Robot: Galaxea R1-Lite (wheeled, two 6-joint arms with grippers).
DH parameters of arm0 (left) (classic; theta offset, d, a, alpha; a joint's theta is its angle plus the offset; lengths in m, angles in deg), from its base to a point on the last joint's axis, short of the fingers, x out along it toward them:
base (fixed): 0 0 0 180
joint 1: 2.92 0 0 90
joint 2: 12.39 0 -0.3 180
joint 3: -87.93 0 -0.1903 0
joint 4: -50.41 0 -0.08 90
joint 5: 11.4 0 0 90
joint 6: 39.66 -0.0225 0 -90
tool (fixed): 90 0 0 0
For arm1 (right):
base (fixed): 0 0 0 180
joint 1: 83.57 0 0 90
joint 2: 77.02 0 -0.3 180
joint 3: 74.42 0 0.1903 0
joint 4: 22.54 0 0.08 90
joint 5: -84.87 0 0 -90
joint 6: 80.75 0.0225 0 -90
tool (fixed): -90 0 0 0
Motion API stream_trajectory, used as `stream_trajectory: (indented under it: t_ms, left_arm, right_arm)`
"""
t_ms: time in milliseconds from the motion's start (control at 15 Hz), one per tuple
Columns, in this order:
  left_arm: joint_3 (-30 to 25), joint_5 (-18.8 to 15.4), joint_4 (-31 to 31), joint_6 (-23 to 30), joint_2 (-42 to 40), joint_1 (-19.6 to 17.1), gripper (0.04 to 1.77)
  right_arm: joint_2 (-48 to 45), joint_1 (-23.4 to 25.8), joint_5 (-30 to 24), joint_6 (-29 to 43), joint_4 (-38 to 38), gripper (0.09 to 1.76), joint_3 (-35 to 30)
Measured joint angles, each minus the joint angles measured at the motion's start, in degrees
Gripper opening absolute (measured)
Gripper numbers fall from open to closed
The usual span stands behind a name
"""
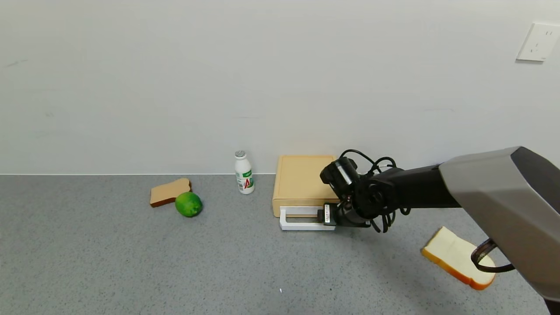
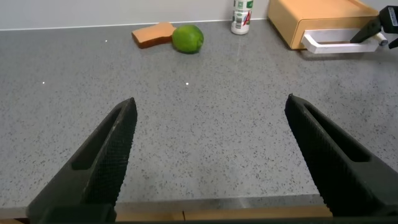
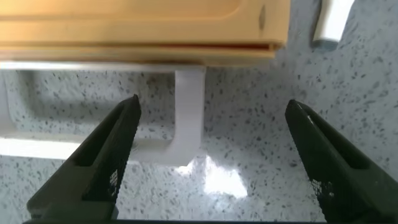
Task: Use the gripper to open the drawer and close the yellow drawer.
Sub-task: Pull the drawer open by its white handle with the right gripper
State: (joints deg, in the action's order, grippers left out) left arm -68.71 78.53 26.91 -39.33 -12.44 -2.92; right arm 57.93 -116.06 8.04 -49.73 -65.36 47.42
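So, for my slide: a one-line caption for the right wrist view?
Right gripper open, its fingers either side of the yellow drawer's white handle.

Robot test bench in a plain indoor room — apparently a lab set-up rather than a home kitchen. A grey speckled bench [image 1: 131, 262] meets a bare white wall [image 1: 175, 78] carrying one wall socket [image 1: 538, 42]. Near the yellow drawer [image 1: 302, 181] lie scattered props: a small bottle [image 1: 243, 172] to its left, a lime [image 1: 188, 204] and brown bread slice [image 1: 168, 191] farther left, a white bread slice [image 1: 457, 256] to its right.
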Motion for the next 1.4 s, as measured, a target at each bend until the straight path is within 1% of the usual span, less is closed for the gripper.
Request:
stream_trajectory:
  t_ms: [133, 267, 467, 600, 933, 1400]
  left_arm:
    - [0.0, 0.0, 0.0, 0.0, 0.0, 0.0, 1.72]
    - [0.0, 0.0, 0.0, 0.0, 0.0, 0.0, 1.72]
    - [0.0, 0.0, 0.0, 0.0, 0.0, 0.0, 1.72]
    - [0.0, 0.0, 0.0, 0.0, 0.0, 0.0, 1.72]
    - [0.0, 0.0, 0.0, 0.0, 0.0, 0.0, 1.72]
    - [0.0, 0.0, 0.0, 0.0, 0.0, 0.0, 1.72]
  right_arm:
    - [0.0, 0.2, -1.6, 0.1, -3.6, 1.71, 1.3]
    - [-0.1, 0.4, -1.9, 0.2, -6.3, 1.71, 2.3]
    - [-1.0, 0.3, -4.5, 0.0, -10.9, 1.71, 2.7]
    - [-1.8, 0.1, -5.1, 0.0, -13.1, 1.71, 2.5]
    - [-3.3, -0.9, -5.1, 0.3, -12.7, 1.71, -1.1]
    - [-7.1, -2.9, -6.3, 1.8, -11.5, 1.71, -9.9]
